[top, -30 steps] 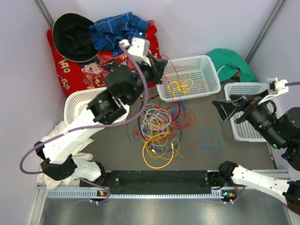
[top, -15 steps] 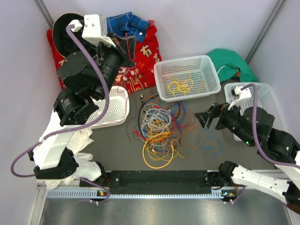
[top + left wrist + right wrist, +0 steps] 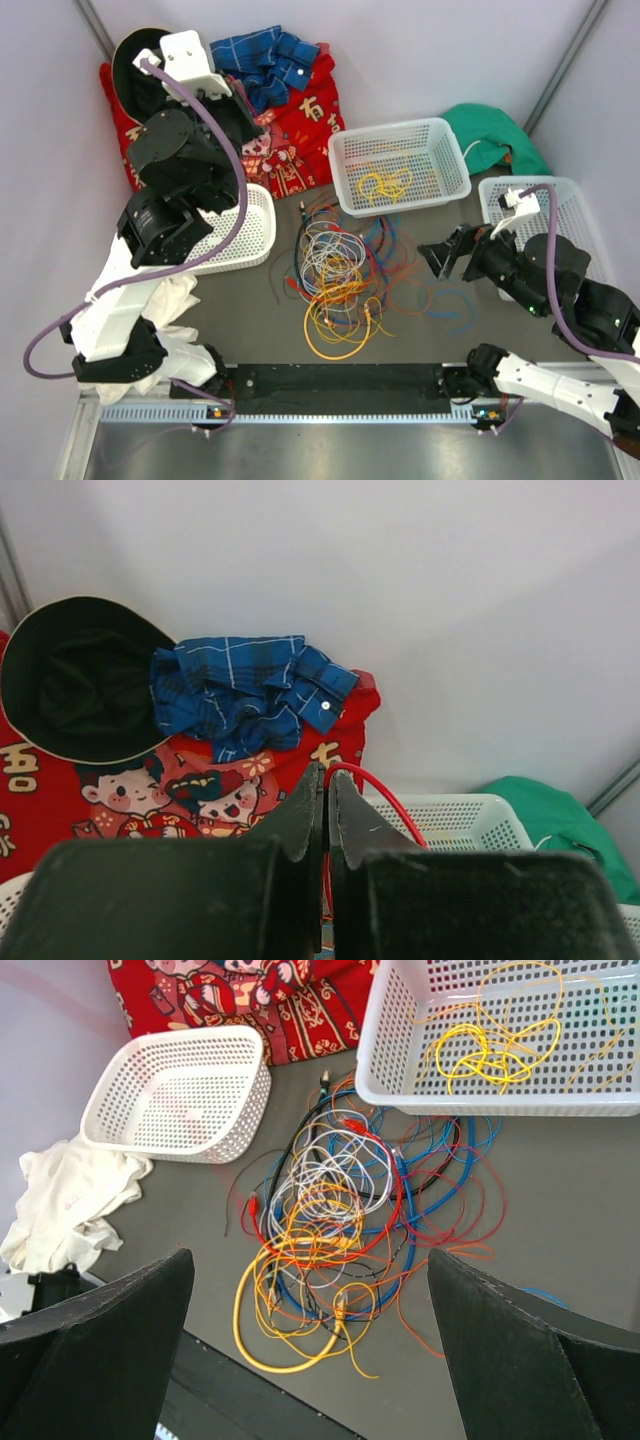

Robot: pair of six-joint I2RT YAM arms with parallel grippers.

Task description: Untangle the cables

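The cables [image 3: 340, 270] lie in a tangled pile of yellow, orange, red, blue and grey-white loops on the dark table; the pile also shows in the right wrist view [image 3: 335, 1220]. Some yellow cables [image 3: 385, 183] lie in the middle white basket [image 3: 400, 130]. My left gripper [image 3: 325, 772] is shut on a thin red cable [image 3: 390, 795], held high over the red cloth at the back left; in the top view it [image 3: 250, 118] is mostly hidden under its own arm. My right gripper [image 3: 450, 258] is wide open and empty, just right of the pile and above it [image 3: 308, 1255].
An empty white basket [image 3: 258, 235] stands left of the pile, another [image 3: 520, 190] at the right. A red printed cloth [image 3: 300, 120], black hat [image 3: 135, 70] and blue plaid shirt [image 3: 265, 60] lie at the back left, a green cloth [image 3: 490, 135] back right, a white cloth [image 3: 170, 300] near left.
My left arm has swung from over the middle basket to the back left and raised. My right gripper has moved left and down from the right basket toward the pile.
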